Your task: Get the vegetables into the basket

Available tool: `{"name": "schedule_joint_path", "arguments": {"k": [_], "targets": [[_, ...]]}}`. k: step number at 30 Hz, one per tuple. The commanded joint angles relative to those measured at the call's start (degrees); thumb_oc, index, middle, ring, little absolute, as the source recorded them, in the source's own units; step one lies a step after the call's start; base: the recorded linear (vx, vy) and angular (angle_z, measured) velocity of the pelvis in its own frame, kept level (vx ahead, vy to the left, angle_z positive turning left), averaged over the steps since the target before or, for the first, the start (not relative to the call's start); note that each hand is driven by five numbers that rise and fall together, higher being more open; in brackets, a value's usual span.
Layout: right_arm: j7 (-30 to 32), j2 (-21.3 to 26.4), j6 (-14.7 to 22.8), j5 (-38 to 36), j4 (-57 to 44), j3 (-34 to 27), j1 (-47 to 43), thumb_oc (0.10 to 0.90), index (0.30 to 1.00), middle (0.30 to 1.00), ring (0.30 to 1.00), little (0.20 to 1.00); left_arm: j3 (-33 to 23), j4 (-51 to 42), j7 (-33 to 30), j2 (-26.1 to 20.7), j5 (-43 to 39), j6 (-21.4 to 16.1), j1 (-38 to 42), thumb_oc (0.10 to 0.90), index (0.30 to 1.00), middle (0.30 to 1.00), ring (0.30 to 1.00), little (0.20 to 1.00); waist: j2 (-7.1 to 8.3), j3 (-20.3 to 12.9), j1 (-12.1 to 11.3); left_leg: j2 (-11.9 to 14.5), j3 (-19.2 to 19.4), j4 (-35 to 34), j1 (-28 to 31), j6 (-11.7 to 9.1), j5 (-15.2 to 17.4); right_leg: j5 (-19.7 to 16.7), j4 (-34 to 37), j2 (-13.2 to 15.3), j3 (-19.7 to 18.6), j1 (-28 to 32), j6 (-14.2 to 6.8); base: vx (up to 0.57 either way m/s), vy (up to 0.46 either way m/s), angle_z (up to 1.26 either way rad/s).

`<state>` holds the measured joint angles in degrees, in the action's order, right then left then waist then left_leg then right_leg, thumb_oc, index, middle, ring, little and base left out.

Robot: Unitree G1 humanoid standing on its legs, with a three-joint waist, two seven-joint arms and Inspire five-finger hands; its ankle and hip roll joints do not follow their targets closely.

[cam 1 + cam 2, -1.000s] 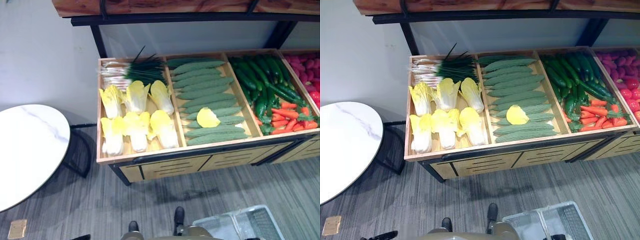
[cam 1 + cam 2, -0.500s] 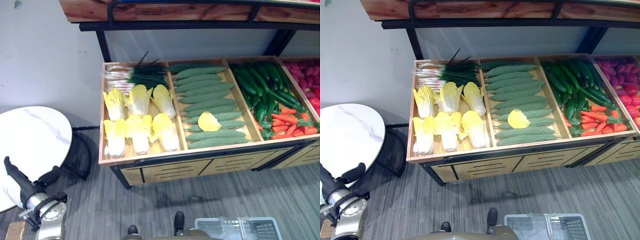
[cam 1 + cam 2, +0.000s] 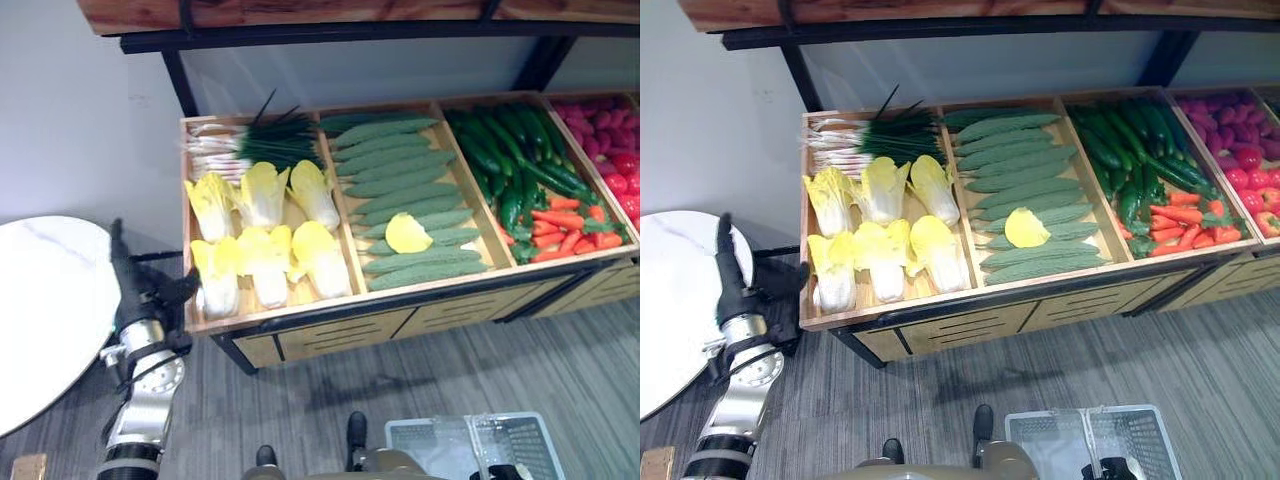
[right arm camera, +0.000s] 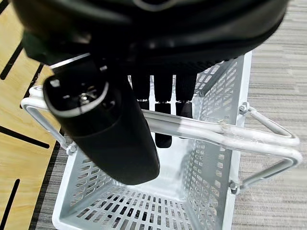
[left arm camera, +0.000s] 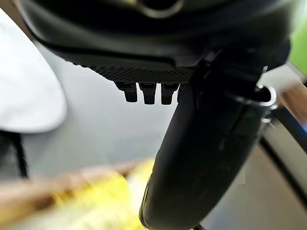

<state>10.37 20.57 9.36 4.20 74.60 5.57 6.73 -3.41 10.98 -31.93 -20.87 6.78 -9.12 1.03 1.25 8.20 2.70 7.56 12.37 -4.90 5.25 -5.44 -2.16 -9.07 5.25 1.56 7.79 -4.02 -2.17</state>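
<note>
We've got the basket (image 4: 192,158) hanging empty from our right robot hand (image 4: 115,129), fingers curled round its handle — nothing loaded yet. Our left robot hand (image 3: 135,290), fingers straight, is up beside the cabbages (image 3: 265,235) — every vegetable sits in the display bins (image 3: 340,210).

The wooden compartmented produce shelf (image 3: 300,310) holds yellow-leaved cabbages (image 3: 265,262), bumpy green gourds (image 3: 400,185), orange carrots (image 3: 565,228).

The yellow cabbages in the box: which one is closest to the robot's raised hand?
The front-left cabbage, in the corner of the leftmost bin. It lies right beside the left hand; the other cabbages sit farther back or to the right.
</note>
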Motion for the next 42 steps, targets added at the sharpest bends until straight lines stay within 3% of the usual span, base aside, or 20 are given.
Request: {"name": "schedule_joint_path", "arguments": {"k": [1, 14, 27, 33, 42], "targets": [[1.0, 2.4, 0.6, 0.8, 1.2, 3.3, -1.5, 0.400, 0.300, 0.300, 0.300, 0.300, -1.3, -3.5, -0.3, -4.1, 3.2, -3.8, 5.2, 0.900, 1.000, 1.000, 1.000, 1.000, 3.24, -2.1, 0.1, 2.1, -1.9, -0.1, -1.7, -2.4, -1.1, 2.6, -0.4, 6.6, -2.0, 4.0, -7.5, 0.00, -0.003, -0.24], [1.9, 1.5, 0.2, 0.4, 1.7, 4.0, -1.5, 0.400, 0.300, 0.300, 0.300, 0.300, 5.5, 2.3, 0.0, -0.5, 3.3, -1.3, 9.7, 0.900, 1.000, 1.000, 1.000, 1.000, 3.71, -1.8, 1.7, 2.3, -0.4, -0.1, -1.2, -2.3, -0.8, 2.1, -0.3, 6.2, -3.6, 3.0, -7.6, 0.00, -0.006, -0.07], [2.4, 1.2, 0.1, -1.1, 1.1, 3.6, -2.3, 0.400, 0.300, 0.300, 0.300, 0.300, 11.5, 8.8, 4.8, -1.3, 3.5, -0.5, 8.4, 0.900, 1.000, 1.000, 1.000, 1.000, 3.31, -1.3, 2.0, 2.4, 0.3, -0.1, -1.3, -2.3, -0.8, 2.0, -0.3, 5.8, -4.1, 2.5, -7.5, 0.00, -0.003, -0.02], [2.6, 0.9, 0.5, -1.0, 1.2, 3.5, -1.9, 0.400, 0.300, 0.300, 0.300, 0.300, 11.8, 4.2, 4.7, -2.5, 5.7, -1.8, 7.8, 0.900, 1.000, 1.000, 1.000, 1.000, 3.22, -1.3, 2.2, 2.4, 0.4, -0.1, -1.3, -2.3, -0.6, 2.1, -0.3, 5.7, -4.3, 2.4, -7.6, 0.00, 0.000, -0.01], [2.6, 0.0, 0.9, -1.5, 2.4, 3.5, -1.6, 0.400, 0.300, 0.300, 0.300, 0.300, 6.9, -5.7, 0.2, -3.7, 8.0, -2.8, 7.4, 0.900, 1.000, 1.000, 1.000, 1.000, 3.31, -1.7, 1.6, 2.4, 0.4, -0.1, -0.4, -2.4, -0.2, 2.5, -0.3, 5.8, -4.1, 3.3, -7.7, 0.00, 0.000, 0.00]]}}
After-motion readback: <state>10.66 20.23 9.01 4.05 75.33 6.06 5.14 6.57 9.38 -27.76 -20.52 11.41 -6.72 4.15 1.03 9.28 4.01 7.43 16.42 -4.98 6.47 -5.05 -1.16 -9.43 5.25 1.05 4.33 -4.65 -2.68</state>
